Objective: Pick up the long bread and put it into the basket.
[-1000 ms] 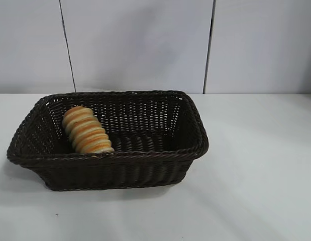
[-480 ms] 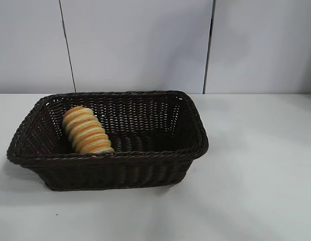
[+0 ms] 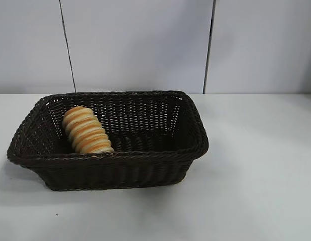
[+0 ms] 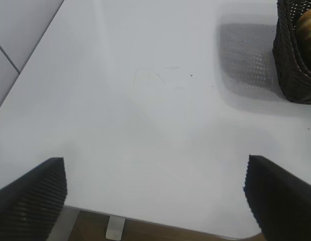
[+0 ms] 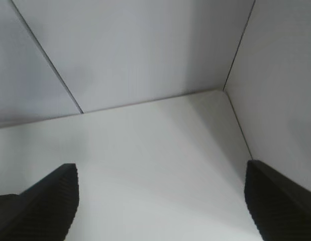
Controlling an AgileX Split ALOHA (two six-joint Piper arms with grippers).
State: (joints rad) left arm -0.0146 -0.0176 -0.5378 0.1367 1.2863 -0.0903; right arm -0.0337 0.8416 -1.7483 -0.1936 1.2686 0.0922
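While the long bread (image 3: 87, 130) lies in the basket (image 3: 115, 159), both grippers' fingers (image 4: 32, 196) (image 5: 42, 203) hang spread apart above the table (image 3: 255, 165).

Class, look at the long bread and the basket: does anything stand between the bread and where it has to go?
No. The long bread already lies inside the basket, at its left end. Both grippers, left and right, are open over bare table.

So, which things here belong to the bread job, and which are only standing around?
Belonging to the job:
- long bread, already lying inside the basket, at its left end
- wicker basket

Only around:
- white table
- left claw and right claw, both open, holding nothing
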